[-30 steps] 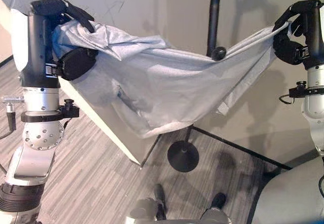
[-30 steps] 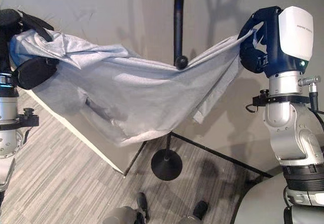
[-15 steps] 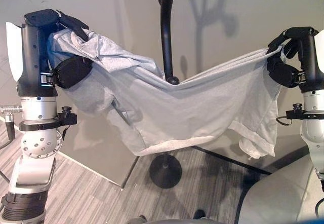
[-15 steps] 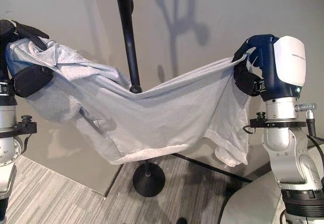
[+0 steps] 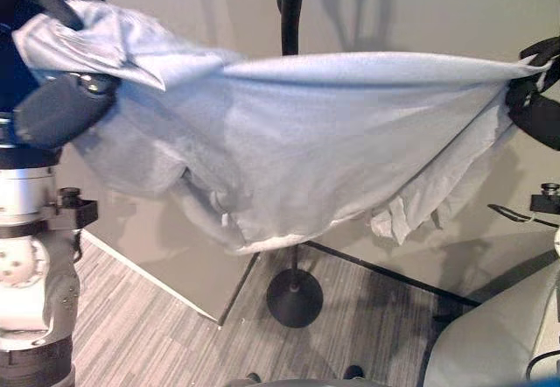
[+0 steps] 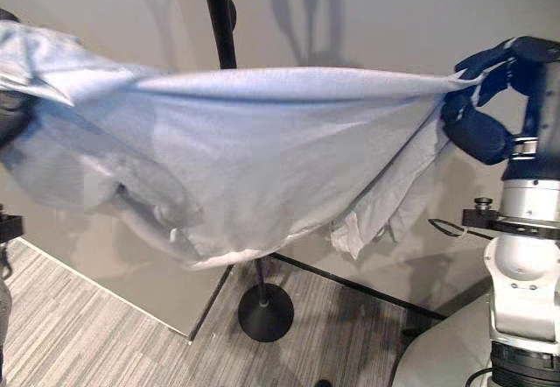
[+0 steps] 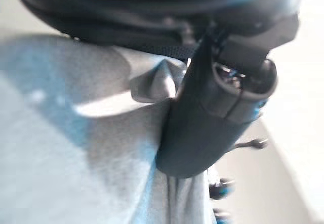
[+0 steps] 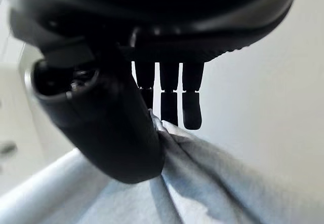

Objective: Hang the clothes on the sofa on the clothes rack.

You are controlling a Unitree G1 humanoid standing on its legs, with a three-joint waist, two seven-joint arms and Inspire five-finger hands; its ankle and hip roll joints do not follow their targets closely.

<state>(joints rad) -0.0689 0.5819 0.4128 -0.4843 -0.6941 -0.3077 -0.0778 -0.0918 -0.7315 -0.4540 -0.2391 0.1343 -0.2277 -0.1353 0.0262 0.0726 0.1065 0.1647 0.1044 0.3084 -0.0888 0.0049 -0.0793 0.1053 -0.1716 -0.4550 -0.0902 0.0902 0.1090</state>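
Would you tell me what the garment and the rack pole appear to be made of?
The garment looks like soft, matte light-grey knit cloth, probably cotton jersey: it folds and sags between the hands. The rack pole seems to be black painted metal, smooth with a slight sheen, though plastic is possible.

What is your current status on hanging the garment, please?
Left hand and right hand both shut on the grey garment. Garment stretched between them, in front of the rack pole. Not yet hung.

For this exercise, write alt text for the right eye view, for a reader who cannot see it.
A light grey garment hangs stretched wide between the robot's two raised hands, the right hand pinching one end. Behind it stands a black clothes rack pole on a round base.
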